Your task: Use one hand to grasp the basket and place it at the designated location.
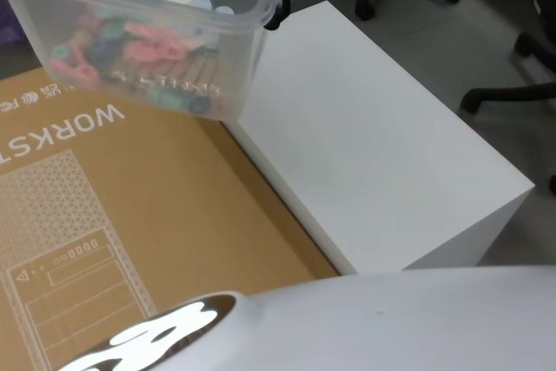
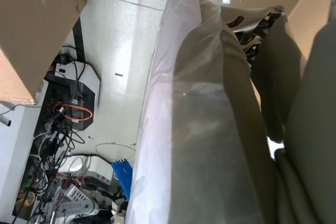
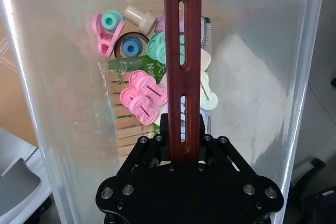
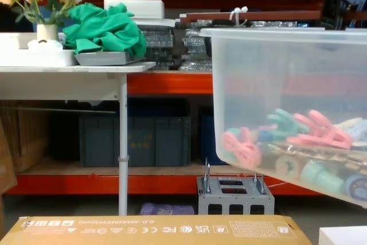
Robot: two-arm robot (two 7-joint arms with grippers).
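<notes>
Head: translucent clear plastic basket point(image 1: 148, 32) w/ pastel pegs point(image 1: 165, 36), tilted, above brown cardboard box point(image 1: 130, 215), white block point(image 1: 373, 154) beside.
R wrist: black right gripper point(image 3: 182, 153) pinched on reddish-brown wooden handle point(image 3: 182, 51), tub hanging below it.
Chest: basket airborne; dark shape above it likely the gripper.

You see the basket point(image 1: 130, 32) hanging tilted above the far edge of the cardboard box point(image 1: 130, 232). Its right corner is over the white block point(image 1: 373, 154), which stands just beside the box on the right. The right end effector point(image 3: 185, 156) is clamped on the handle point(image 3: 182, 51) spanning the basket's top, with the pegs point(image 3: 143, 98) heaped inside below it. Farther off to your left, a counter point(image 4: 74, 70) carries a vase point(image 4: 46, 31) and a tray point(image 4: 106, 57) with a cloth point(image 4: 106, 30) piled on it. Behind the counter, crates point(image 4: 135, 139) sit on a low shelf.
</notes>
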